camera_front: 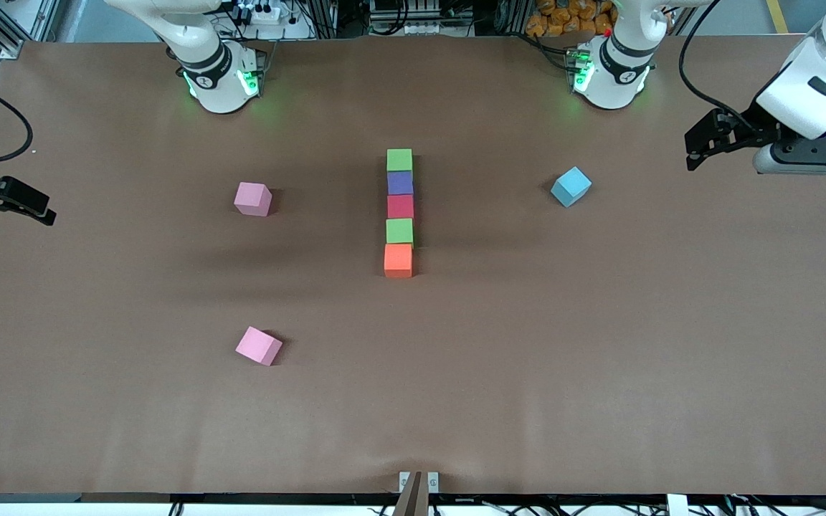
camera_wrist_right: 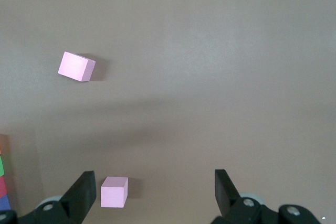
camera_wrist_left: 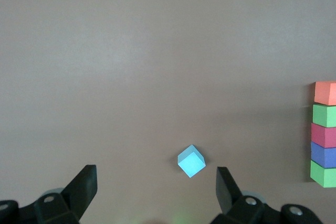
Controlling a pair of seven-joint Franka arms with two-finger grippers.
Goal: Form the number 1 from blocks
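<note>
My left gripper hangs with its fingers spread wide and nothing between them, up over the left arm's end of the worktop. Through its wrist camera I see the light-blue cube lying on the brown surface below, turned at an angle. My right gripper is likewise spread wide and empty, over the right arm's end; both arms are waiting at the edges.

Moving inward from the right gripper, I have two pink cubes: one pink cube level with the middle of the row, and a second pink cube nearer to the front camera, both well apart from the row.

The blocks sit mid-worktop in one straight line, face to face and touching. From the robots' bases toward the front camera I read: green block, purple block, red block, second green block, orange block. I see no containers and no readable writing on any cube.
</note>
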